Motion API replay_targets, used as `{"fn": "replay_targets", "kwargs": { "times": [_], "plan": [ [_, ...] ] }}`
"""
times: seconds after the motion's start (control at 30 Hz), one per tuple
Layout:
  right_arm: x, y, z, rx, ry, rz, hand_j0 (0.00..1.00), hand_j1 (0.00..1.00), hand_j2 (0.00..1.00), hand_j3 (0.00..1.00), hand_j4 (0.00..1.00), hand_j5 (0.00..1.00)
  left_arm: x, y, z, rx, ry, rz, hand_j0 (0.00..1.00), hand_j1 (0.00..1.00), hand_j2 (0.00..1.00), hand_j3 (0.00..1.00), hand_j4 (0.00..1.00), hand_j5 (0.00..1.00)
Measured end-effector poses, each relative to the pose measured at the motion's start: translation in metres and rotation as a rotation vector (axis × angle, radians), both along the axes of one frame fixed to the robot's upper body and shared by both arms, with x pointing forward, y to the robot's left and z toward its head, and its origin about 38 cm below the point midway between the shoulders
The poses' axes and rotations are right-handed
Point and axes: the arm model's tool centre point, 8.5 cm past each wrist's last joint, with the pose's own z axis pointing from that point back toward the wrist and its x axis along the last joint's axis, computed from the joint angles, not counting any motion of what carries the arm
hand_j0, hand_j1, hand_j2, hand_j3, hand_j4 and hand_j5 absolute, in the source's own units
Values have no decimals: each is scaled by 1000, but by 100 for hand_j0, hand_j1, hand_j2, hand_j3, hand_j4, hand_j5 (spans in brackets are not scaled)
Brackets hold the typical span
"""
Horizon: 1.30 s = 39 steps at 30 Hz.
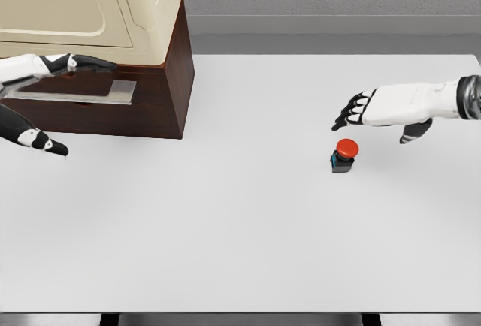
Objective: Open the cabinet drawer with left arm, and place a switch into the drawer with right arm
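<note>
A cream cabinet [90, 3] stands at the table's back left. Its dark brown drawer part [150, 108] juts forward, with a grey plate [83, 92] on it. My left hand [86, 107] is at the drawer's left side, spread wide: the fingers [90, 63] lie along the top by the plate and the thumb [46, 144] hangs low in front, holding nothing. The switch [344, 155], a red button on a small dark base, stands upright on the table at the right. My right hand [357, 114] hovers just above and to its right, fingers extended and apart from it.
The white table [225, 228] stretches wide in front of the cabinet and around the switch. A grey wall runs behind the table's far edge, and the near edge runs along the bottom of the view.
</note>
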Motion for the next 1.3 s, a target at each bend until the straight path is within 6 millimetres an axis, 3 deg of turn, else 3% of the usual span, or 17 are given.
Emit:
{"fn": "replay_targets", "kwargs": {
  "times": [0.03,0.13,0.57,0.77,1.3],
  "plan": [
    [-2,4,-2,0,5,12,100,100,100,100,100,100,3,1,8,-13,19,25,100,100,100,100,100,100],
    [-5,10,-6,-2,14,34,100,100,100,100,100,100,9,6,5,-9,115,98,100,100,100,100,100,100],
    [-6,24,-24,-31,31,70,100,100,100,100,100,100,15,13,4,290,-27,155,100,100,100,100,100,100],
    [-4,24,-29,-49,33,66,100,100,100,100,100,100,22,6,-6,323,-24,167,100,100,100,100,100,100],
    [-1,29,-38,-74,34,74,100,100,100,100,100,100,32,26,-36,480,31,284,100,100,100,100,100,100]
  ]
}}
